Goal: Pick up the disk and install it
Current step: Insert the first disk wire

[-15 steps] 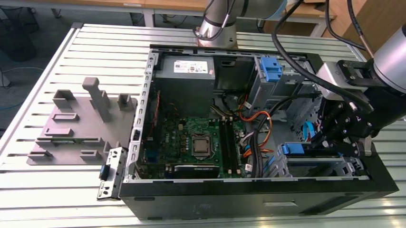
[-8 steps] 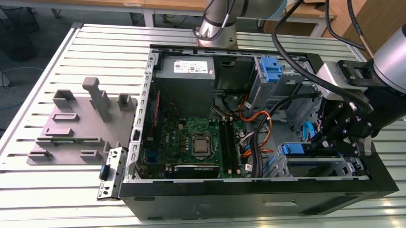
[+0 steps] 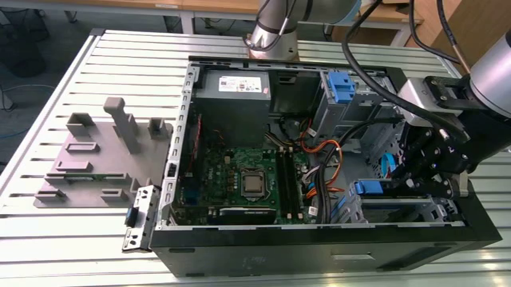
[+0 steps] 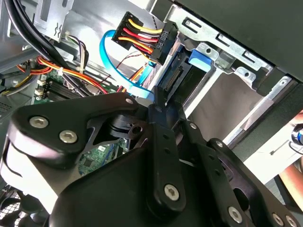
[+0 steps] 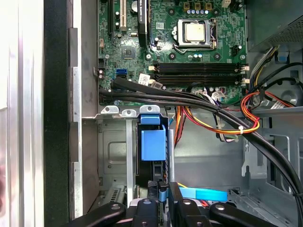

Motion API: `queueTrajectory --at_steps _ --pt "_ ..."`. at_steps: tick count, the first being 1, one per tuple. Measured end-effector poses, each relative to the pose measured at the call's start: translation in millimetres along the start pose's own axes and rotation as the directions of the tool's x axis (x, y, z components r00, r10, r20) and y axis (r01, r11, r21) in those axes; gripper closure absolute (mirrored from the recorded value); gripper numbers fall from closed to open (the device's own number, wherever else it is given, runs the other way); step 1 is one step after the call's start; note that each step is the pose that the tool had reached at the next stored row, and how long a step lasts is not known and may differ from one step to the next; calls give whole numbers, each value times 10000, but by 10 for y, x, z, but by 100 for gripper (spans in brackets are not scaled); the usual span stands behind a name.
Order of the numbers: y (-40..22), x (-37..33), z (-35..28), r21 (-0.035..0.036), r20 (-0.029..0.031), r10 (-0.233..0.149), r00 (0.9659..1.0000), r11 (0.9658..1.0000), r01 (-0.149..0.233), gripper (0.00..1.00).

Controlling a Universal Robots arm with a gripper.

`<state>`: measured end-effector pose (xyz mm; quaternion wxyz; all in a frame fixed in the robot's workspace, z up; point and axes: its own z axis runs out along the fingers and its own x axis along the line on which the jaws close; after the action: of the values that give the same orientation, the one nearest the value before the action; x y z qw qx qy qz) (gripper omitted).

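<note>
Your tool (image 3: 427, 173) hangs inside the computer case (image 3: 319, 254), pinching the disk (image 5: 152, 156) edge-on between its fingers, the blue rail seated in the drive cage (image 5: 113, 156) directly beneath it.

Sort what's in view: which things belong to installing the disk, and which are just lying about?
Job in hand:
disk, standing in the drive cage
gripper, right at the disk

Lying about:
grey moulded tray on the table
blue bracket
power supply
motherboard
</note>
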<state>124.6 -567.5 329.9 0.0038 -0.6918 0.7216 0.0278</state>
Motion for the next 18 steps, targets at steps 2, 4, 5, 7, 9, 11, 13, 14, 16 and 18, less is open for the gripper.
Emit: queueTrajectory --at_steps 2,4,5,7,9,11,13,14,16,18 --pt "1 -1 -21 0 1 0 10000 10000 0 76" --pt "2 -3 -63 0 0 1 10000 10000 -1 76" --pt "3 -4 -88 0 0 1 10000 10000 -1 76" --pt "5 -6 -148 0 0 1 10000 10000 -1 76" --pt "7 -9 -203 0 -1 0 10000 10000 0 76" --pt "8 -10 -236 0 -1 1 10000 10000 -1 76" --pt "8 -10 -237 0 4 0 10000 10000 0 76" --pt "9 -10 -239 0 3 1 10000 10000 -1 76" --pt "9 -11 -243 0 0 1 10000 10000 -1 76" --pt "10 -13 -294 -1 0 0 10000 10000 0 76"
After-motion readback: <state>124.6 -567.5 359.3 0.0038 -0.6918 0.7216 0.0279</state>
